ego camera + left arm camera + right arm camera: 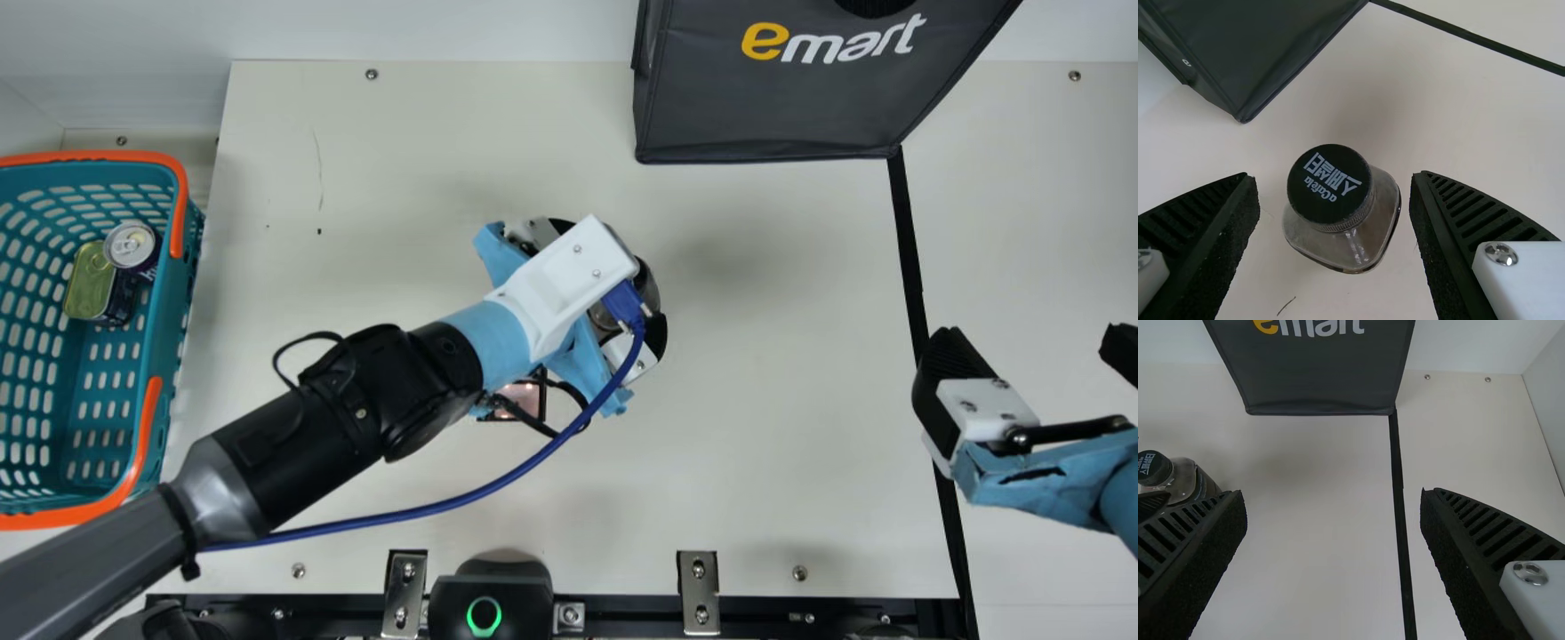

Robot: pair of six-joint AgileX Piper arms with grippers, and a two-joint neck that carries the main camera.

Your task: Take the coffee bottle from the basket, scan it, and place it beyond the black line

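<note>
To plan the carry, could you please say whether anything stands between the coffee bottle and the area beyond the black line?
The right tool hangs over the black line, possibly in the way; a bag stands at its far end. Between these, nothing visible blocks the coffee bottle.

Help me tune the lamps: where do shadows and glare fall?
Main view: soft-edged shadows on the table; left wrist view: small bright glints on the coffee bottle, below its cap; right wrist view: a faint shadow near the bag.
</note>
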